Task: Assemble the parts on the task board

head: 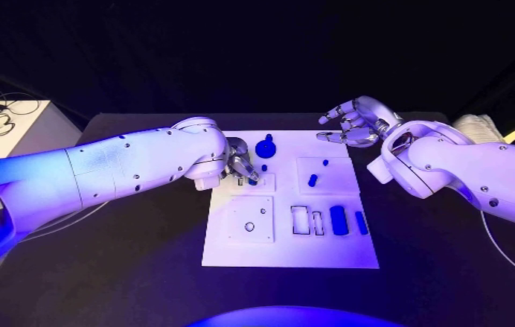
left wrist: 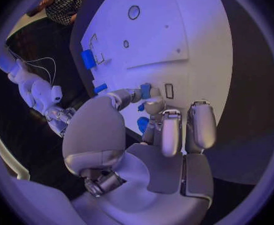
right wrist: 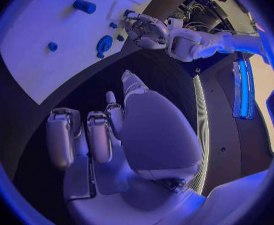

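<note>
The task board (head: pixel 288 249) looks like smooth, matt white plastic, and the blue parts on it, such as the round-headed piece (head: pixel 265 148) at its 12 o'clock edge, seem to be plain moulded plastic, though they are small. The table (head: pixel 129 267) is a dull, matt black. Both arms have glossy white plastic shells, and the left hand (left wrist: pixel 155 120) and right hand (right wrist: pixel 106 130) show satin, silvery metal-like segments.
</note>
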You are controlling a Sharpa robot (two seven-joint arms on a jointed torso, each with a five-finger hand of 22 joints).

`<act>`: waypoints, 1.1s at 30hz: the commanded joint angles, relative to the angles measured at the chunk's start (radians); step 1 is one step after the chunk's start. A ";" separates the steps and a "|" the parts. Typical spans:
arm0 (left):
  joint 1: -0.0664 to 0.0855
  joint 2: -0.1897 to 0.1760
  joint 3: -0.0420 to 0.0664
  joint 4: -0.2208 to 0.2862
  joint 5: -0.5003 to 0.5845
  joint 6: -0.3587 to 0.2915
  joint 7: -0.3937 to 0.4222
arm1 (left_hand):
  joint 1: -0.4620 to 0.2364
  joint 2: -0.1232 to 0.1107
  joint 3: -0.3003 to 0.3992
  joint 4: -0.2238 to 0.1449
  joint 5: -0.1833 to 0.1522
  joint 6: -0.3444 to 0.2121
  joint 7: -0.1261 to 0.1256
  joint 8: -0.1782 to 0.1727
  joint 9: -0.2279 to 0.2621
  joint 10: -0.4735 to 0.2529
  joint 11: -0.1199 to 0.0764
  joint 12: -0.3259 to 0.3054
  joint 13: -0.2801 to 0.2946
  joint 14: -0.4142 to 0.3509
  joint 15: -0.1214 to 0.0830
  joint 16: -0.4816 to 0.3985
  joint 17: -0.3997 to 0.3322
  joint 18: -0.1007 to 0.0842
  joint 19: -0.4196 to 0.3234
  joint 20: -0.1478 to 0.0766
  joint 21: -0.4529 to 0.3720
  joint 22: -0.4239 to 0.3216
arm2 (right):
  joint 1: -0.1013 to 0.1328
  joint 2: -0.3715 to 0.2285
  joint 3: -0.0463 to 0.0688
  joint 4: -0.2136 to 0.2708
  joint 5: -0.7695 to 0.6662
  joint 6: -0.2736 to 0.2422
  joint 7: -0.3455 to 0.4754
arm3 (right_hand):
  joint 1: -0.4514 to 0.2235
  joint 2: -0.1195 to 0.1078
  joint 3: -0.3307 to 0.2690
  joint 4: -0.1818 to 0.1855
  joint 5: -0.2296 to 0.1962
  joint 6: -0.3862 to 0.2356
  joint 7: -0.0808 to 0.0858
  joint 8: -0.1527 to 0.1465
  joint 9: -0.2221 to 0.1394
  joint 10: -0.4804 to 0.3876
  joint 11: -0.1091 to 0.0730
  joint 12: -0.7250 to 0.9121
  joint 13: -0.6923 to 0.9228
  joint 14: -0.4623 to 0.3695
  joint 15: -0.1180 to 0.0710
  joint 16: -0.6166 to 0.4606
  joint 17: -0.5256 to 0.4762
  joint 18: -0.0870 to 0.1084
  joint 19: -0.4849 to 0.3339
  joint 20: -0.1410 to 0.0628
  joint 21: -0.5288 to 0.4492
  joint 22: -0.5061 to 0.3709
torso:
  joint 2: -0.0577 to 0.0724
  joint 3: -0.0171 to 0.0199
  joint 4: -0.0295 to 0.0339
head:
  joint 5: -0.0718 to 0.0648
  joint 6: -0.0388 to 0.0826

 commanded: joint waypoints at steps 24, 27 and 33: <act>-0.006 0.041 -0.014 -0.049 0.030 0.087 -0.016 | -0.020 0.046 0.091 -0.114 -0.024 0.041 -0.033 -0.006 0.021 0.007 -0.003 0.004 0.002 0.085 -0.008 0.005 0.186 -0.008 0.009 -0.002 0.001 0.001 | -0.001 0.002 0.000 0.002 -0.010 0.010 0.008 | -0.011 0.000 0.007 0.002 0.001 0.005 -0.001 0.004 -0.002 -0.009 0.001 -0.004 0.044 0.089 -0.003 -0.006 0.207 0.009 0.044 -0.002 -0.004 0.177 | 0.001 -0.0006 -0.0015 | -0.006 -0.008; -0.006 0.045 -0.020 -0.055 0.031 0.086 -0.017 | -0.027 0.053 0.074 -0.105 -0.028 0.042 -0.034 -0.008 0.021 0.006 -0.003 0.002 0.001 0.085 -0.009 0.004 0.185 -0.008 0.009 -0.002 0.000 0.000 | -0.001 0.002 0.000 0.002 -0.010 0.011 0.009 | -0.011 0.000 0.007 0.002 0.001 0.005 -0.001 0.004 -0.002 -0.009 0.001 -0.004 0.044 0.089 -0.003 -0.006 0.207 0.009 0.044 -0.002 -0.004 0.177 | 0.000 -0.0008 -0.0006 | -0.008 -0.008; -0.006 0.051 -0.028 -0.065 0.032 0.080 -0.017 | -0.039 0.060 0.029 -0.088 -0.037 0.044 -0.035 -0.014 0.021 0.004 -0.004 0.001 0.002 0.085 -0.009 0.003 0.184 -0.008 0.008 -0.003 -0.002 -0.001 | -0.001 0.001 0.000 0.004 -0.010 0.011 0.009 | -0.011 0.000 0.007 0.002 0.001 0.005 -0.001 0.004 -0.002 -0.009 0.001 -0.004 0.044 0.089 -0.003 -0.006 0.207 0.009 0.044 -0.002 -0.004 0.177 | 0.001 -0.0005 -0.0005 | -0.011 -0.010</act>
